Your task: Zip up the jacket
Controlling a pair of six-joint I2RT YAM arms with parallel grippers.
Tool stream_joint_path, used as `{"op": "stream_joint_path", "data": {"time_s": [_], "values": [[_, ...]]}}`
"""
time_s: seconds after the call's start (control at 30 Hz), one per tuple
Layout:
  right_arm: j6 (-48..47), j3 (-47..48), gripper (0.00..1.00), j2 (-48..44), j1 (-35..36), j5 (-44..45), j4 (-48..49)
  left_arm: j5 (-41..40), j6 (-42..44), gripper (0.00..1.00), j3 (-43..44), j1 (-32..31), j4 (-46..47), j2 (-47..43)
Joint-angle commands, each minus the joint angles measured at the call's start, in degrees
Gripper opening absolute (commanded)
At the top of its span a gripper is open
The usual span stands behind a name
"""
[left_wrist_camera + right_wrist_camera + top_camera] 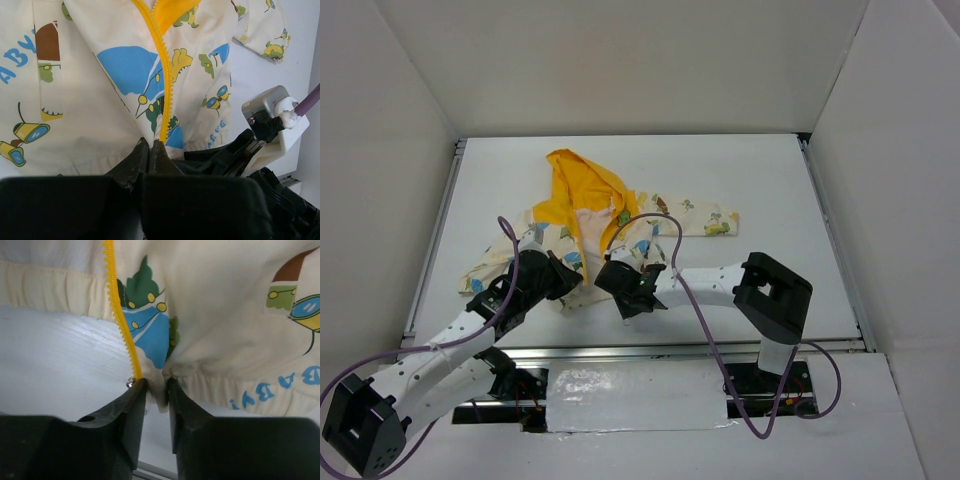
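The jacket (665,225) lies flat on the white table, cream with cartoon prints, its yellow hood (582,185) towards the far side. My left gripper (572,285) is at the hem. In the left wrist view it (151,145) is shut on the hem at the lower end of the yellow zipper (162,85). My right gripper (608,275) sits just to the right of it. In the right wrist view it (156,385) is closing on a fold of the cream hem beside the zipper teeth (120,320). A small metal piece (130,383) shows at the zipper's end.
White walls enclose the table (770,180) on the left, far and right sides. A metal rail (700,350) runs along the near edge. Purple cables (670,225) loop over both arms. The right arm's wrist camera mount (275,125) is close to my left gripper.
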Motion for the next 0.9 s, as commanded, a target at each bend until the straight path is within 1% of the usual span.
{"op": "stream_joint_path", "data": {"time_s": [0.0,0.07,0.1,0.13,0.27,0.33,0.37,0.4,0.43,0.47,0.5,0.53,0.57,0.6,0.63,0.7,0.8,0.87], "values": [[0.89,-1.55,0.28,0.36,0.09,-2.31,3.81,0.54,1.22,0.0,-0.25,0.19,1.79,-0.68],[0.98,-1.56,0.17,0.35,0.0,-2.58,4.16,0.54,1.13,0.0,-0.34,0.19,1.79,-0.77],[1.16,-1.21,0.03,0.7,0.0,-2.32,3.73,0.54,1.13,0.0,-0.34,0.19,1.79,-0.77],[1.51,-0.86,0.0,0.79,0.0,-1.79,3.29,0.54,1.13,0.0,-0.42,0.28,1.79,-0.68],[2.56,0.46,0.0,-1.05,-0.09,0.05,2.84,1.06,1.22,0.0,-0.86,0.28,2.84,-0.51],[3.7,0.47,0.0,-4.73,-0.17,1.19,3.46,2.2,1.39,0.0,-1.21,0.28,5.03,-0.33],[5.1,-0.14,0.0,-8.23,-0.7,2.16,5.11,2.82,1.48,0.0,-1.91,0.28,6.43,-0.42],[5.72,-0.85,0.0,-10.26,-1.05,2.34,6.7,3.35,1.31,0.0,-2.44,0.28,10.28,-0.94],[6.51,-1.9,0.0,-12.2,-1.58,2.17,10.71,4.4,0.96,0.0,-2.97,0.28,12.14,-1.38],[7.65,-4.69,0.0,-16.39,-2.89,0.17,13.28,4.93,0.78,0.0,-4.1,0.37,14.07,-2.0],[8.27,-6.46,0.0,-18.44,-3.68,-1.07,16.26,5.19,0.6,0.0,-4.72,0.28,15.83,-2.52],[9.06,-10.91,0.0,-20.37,-4.56,-2.48,23.25,5.55,0.17,0.0,-5.95,0.28,19.59,-3.75],[9.76,-13.31,0.0,-23.87,-6.14,-4.06,26.8,5.64,-0.01,0.0,-6.83,0.28,21.72,-4.37],[10.03,-15.33,0.0,-25.12,-6.94,-6.86,30.41,5.72,-0.1,0.0,-7.45,0.28,23.83,-5.51],[11.25,-17.7,0.0,-26.27,-7.64,-7.84,33.92,5.55,-0.36,0.0,-8.76,0.28,27.24,-6.04],[11.88,-18.17,0.0,-26.37,-8.96,-10.47,34.92,5.64,-0.45,0.0,-10.0,0.28,30.6,-7.18],[13.72,-19.39,0.0,-26.8,-8.96,-12.76,37.81,6.07,-0.45,0.0,-12.02,0.28,35.88,-7.98],[15.13,-21.76,0.0,-27.33,-9.05,-16.45,43.52,6.69,-0.63,0.0,-13.51,0.28,39.73,-7.98]]}}
